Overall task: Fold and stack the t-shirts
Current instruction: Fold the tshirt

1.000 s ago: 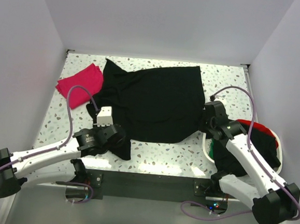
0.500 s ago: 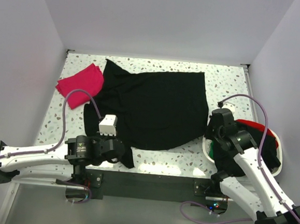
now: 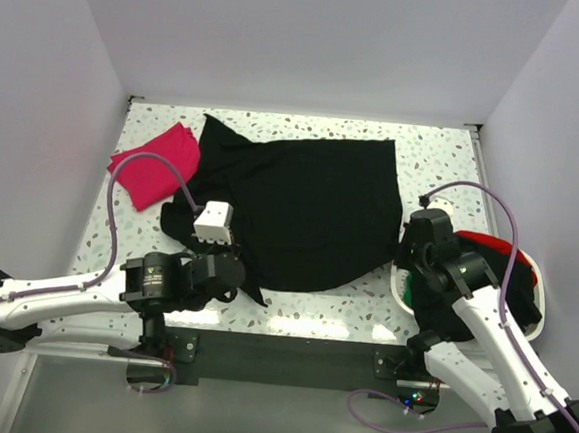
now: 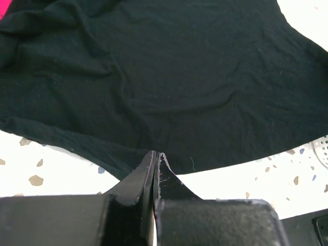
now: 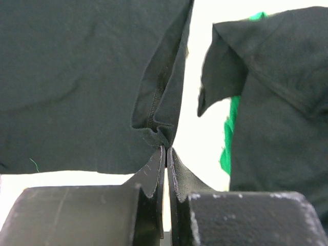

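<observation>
With left gripper (image 4: 155, 154) and right gripper (image 5: 166, 148) each pinching the black t-shirt (image 3: 301, 202) at its near hem, flattening looks underway; an even fold likely follows.

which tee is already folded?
The magenta-pink t-shirt at the far left: it is a compact rectangle. The large black t-shirt beside it lies spread open, and the other shirts sit bunched in the white basket.
</observation>
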